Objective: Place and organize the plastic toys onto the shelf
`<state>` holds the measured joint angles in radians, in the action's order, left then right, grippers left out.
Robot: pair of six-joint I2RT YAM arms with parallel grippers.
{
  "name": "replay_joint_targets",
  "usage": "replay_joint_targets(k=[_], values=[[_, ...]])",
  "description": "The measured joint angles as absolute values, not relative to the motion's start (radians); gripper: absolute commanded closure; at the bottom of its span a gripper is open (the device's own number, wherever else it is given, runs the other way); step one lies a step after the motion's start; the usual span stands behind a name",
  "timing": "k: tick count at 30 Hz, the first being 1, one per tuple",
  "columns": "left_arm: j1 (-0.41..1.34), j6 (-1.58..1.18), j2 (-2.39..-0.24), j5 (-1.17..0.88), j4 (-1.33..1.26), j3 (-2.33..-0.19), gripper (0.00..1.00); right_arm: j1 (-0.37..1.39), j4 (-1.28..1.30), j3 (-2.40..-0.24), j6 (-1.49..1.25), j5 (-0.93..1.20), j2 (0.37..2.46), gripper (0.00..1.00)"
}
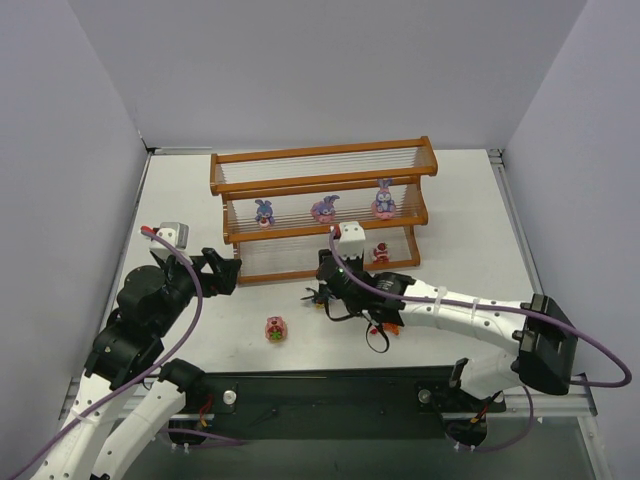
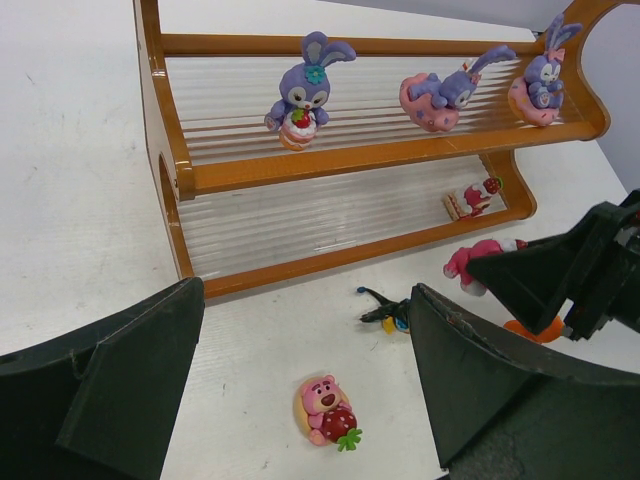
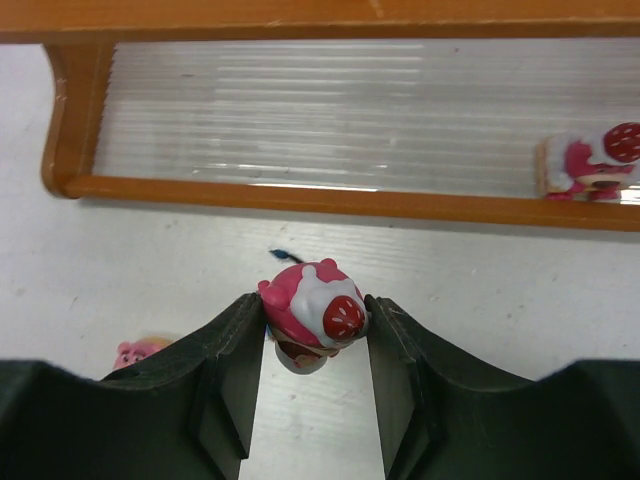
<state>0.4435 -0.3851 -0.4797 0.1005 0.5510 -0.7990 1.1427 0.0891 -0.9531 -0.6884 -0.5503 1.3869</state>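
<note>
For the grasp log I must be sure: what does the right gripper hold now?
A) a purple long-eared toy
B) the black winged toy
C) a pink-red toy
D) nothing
C: in the right wrist view, the right gripper is shut on a pink-red toy, which it presses from both sides, just in front of the shelf.

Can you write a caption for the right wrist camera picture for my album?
Right gripper holds a pink toy, facing the bottom tier of the shelf.
</note>
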Motion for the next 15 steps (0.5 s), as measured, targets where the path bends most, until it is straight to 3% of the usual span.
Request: replay_joint_targets(k=[15], values=[[0.443,-0.391,-0.509,0.109,0.551,-0.799,0.07,0.944,-0.031,-0.957,-0.523,-0.48,1.531,0.95]])
